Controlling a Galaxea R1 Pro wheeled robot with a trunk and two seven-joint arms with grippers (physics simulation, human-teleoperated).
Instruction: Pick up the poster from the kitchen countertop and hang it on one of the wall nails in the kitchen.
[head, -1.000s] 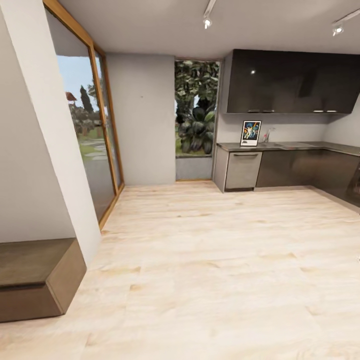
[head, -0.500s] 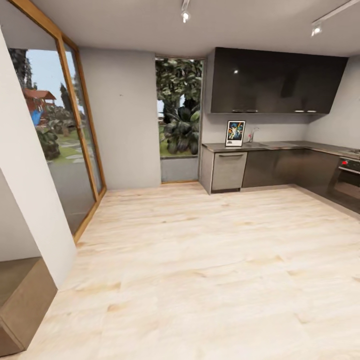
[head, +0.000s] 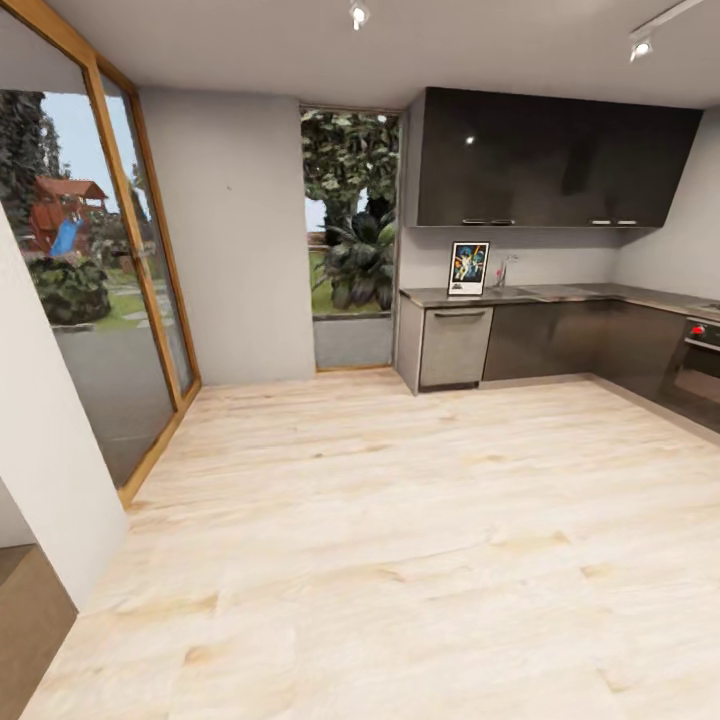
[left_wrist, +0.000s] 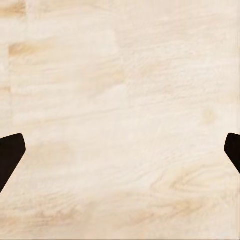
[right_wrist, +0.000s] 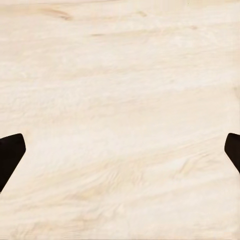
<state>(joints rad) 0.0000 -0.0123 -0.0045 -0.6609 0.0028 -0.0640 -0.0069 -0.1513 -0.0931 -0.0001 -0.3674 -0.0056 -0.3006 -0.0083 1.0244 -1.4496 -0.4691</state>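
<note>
Far across the room the poster (head: 468, 268) stands upright against the back wall on the grey kitchen countertop (head: 560, 293), beside a chrome tap (head: 503, 272). It has a black frame, a white border and blue-dark artwork. A tiny dark speck, maybe a wall nail (head: 228, 189), marks the grey wall left of the window. My left gripper (left_wrist: 120, 155) is open over bare wooden floor, its dark fingertips (left_wrist: 10, 152) wide apart at the picture's edges. My right gripper (right_wrist: 120, 155) is likewise open above the floor with nothing between its fingertips (right_wrist: 10, 152).
Light wooden floor (head: 400, 520) stretches to the kitchen. Dark wall cabinets (head: 555, 160) hang over the worktop, with a dishwasher front (head: 455, 345) and an oven (head: 695, 360) below. A glass sliding door (head: 90, 270) lines the left side; a white wall corner (head: 50, 470) stands close at left.
The camera has turned and advanced: the whole view has shifted, the bench at lower left has slid mostly out of sight, and the oven has come into view at right.
</note>
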